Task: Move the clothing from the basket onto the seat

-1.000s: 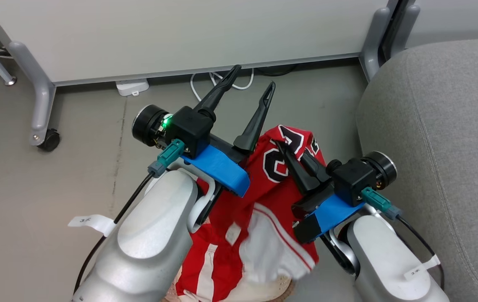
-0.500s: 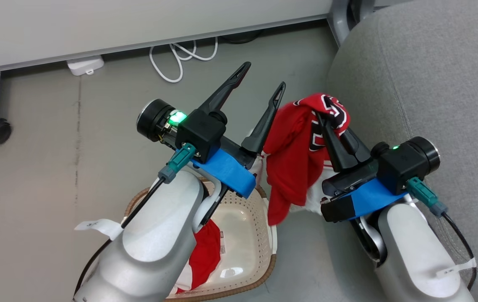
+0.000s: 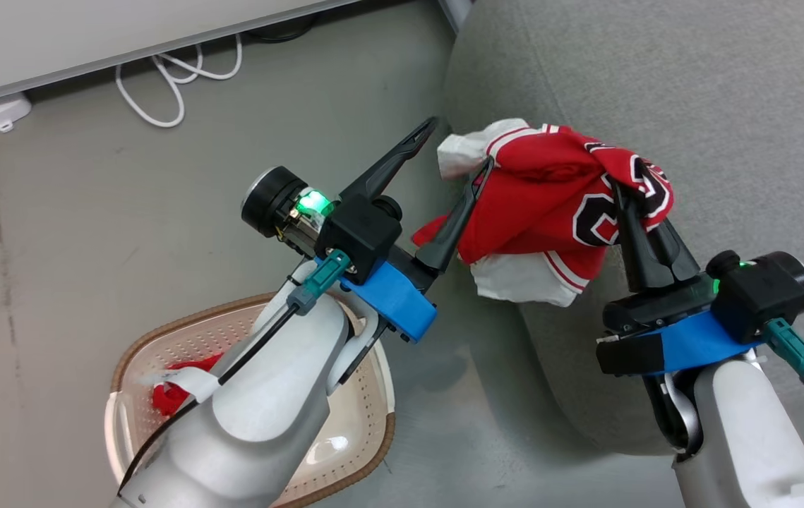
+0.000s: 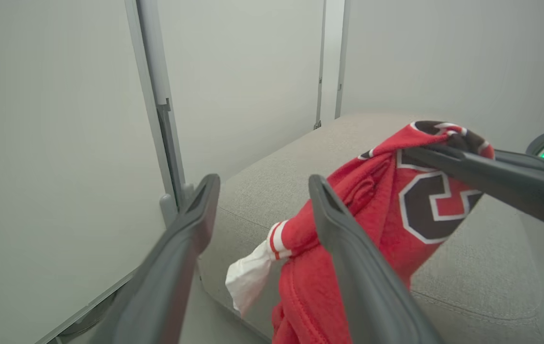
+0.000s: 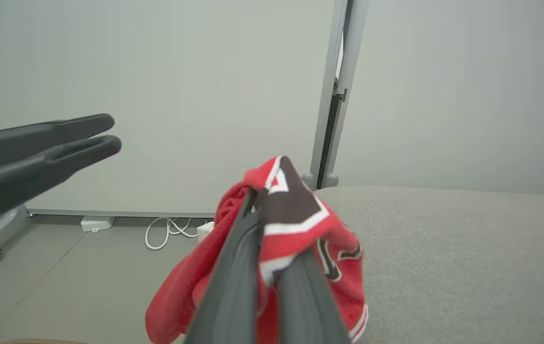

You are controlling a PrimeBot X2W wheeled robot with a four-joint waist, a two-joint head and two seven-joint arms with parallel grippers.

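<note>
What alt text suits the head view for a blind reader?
The right gripper, shut on a red jersey, holds it over the edge of the grey seat. The left gripper is open beside it. A basket on the floor holds red clothing.

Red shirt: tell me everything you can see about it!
The red shirt looks like soft sports cloth, red with white stripes along its edges, white patches and big black numbers outlined in white. It is all bunched up, not flat. The right hand is shut, pinching it by the numbered part, so it hangs over the edge of the grey sofa seat. The open left hand is right beside it.
</note>
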